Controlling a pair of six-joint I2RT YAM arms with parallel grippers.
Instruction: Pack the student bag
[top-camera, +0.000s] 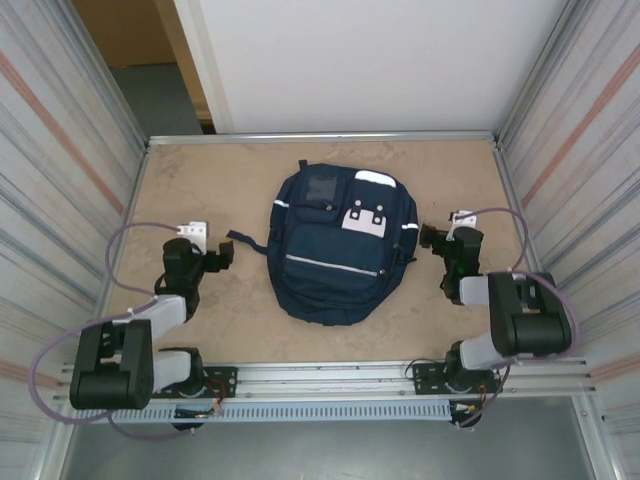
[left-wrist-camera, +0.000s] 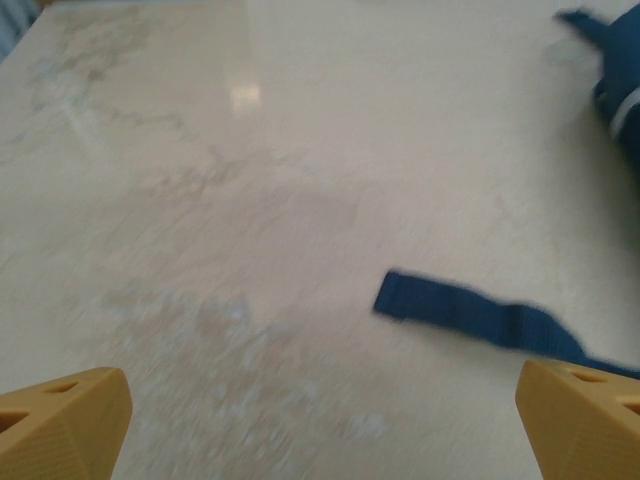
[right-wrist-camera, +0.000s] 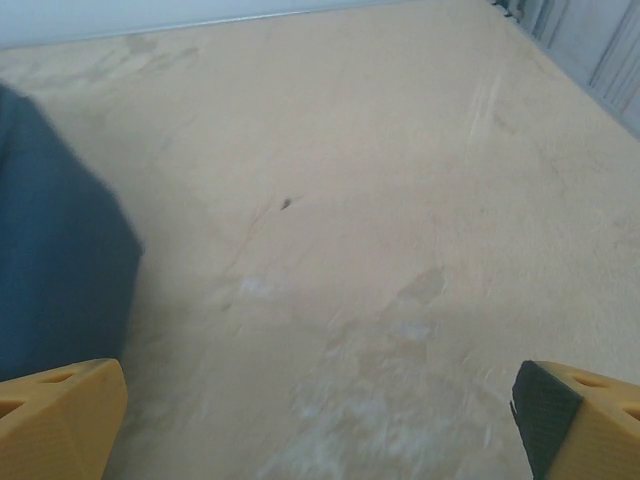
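The student bag (top-camera: 335, 250) lies flat with its front up in the middle of the table (top-camera: 200, 180), its top toward the far edge and one dark strap (left-wrist-camera: 470, 315) trailing toward the left edge. It seems soft and limp and rather flat, so I judge it light, but it will sag and fold when lifted; the strap or the fabric beside a zip is the better hold than the broad front. The left gripper (top-camera: 218, 257) waits just beside the strap end and the right gripper (top-camera: 434, 240) near the bag's right side, both with jaws wide apart and holding nothing.
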